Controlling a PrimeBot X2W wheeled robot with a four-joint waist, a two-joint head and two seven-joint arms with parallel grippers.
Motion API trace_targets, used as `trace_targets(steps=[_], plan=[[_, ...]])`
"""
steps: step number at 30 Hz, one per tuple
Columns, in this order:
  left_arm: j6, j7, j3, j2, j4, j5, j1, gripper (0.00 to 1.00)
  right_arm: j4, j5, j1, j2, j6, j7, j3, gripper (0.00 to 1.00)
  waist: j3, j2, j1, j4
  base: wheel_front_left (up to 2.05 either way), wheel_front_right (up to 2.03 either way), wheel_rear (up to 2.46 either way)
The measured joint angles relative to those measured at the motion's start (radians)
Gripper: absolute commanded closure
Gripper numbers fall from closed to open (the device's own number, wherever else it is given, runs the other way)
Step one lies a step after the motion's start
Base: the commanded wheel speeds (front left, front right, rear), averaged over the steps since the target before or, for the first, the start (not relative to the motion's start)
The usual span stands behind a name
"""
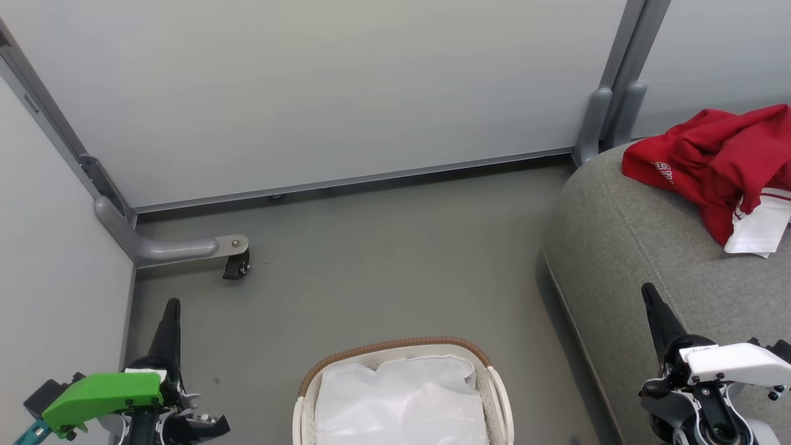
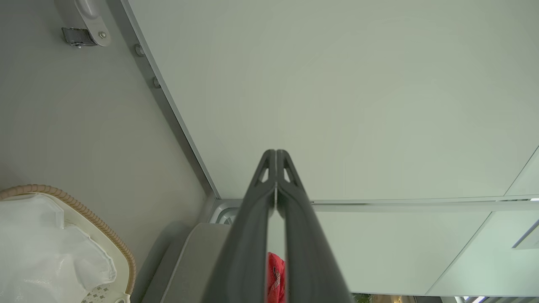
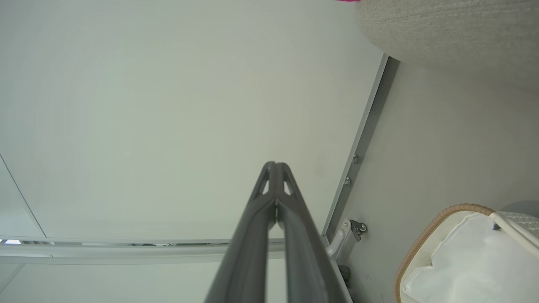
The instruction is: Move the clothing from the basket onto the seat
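Well, I see red clothing (image 1: pixel 710 154) heaped on the grey seat (image 1: pixel 618 259), the basket (image 1: pixel 395 343) showing its liner (image 1: pixel 401 395); left fingers (image 2: pixel 254 219) and right fingers (image 3: pixel 254 227) pressed together, empty.

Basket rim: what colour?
The rim is brown and woven, on a white basket; best in head view.

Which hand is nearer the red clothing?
The right hand, white-housed, seen against the seat where the clothing lies. The green-capped left hand is on the far side of the basket, over the floor.
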Motion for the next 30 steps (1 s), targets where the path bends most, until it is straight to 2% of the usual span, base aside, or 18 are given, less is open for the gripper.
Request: trace_targets(steps=[14, 30], plan=[[-0.007, 0.025, 0.018, 0.000, -0.009, -0.081, -0.015, 1.00, -0.004, 0.097, -0.009, -0.001, 0.000, 0.025, -0.006, 1.00, 0.001, 0.0000, 0.0000, -0.010, 0.00, 0.00, 0.00], [-0.008, 0.027, 0.020, 0.000, -0.010, -0.083, -0.018, 1.00, -0.005, 0.101, -0.010, -0.001, 0.000, 0.025, -0.007, 1.00, 0.001, 0.0000, 0.0000, -0.010, 0.00, 0.00, 0.00]])
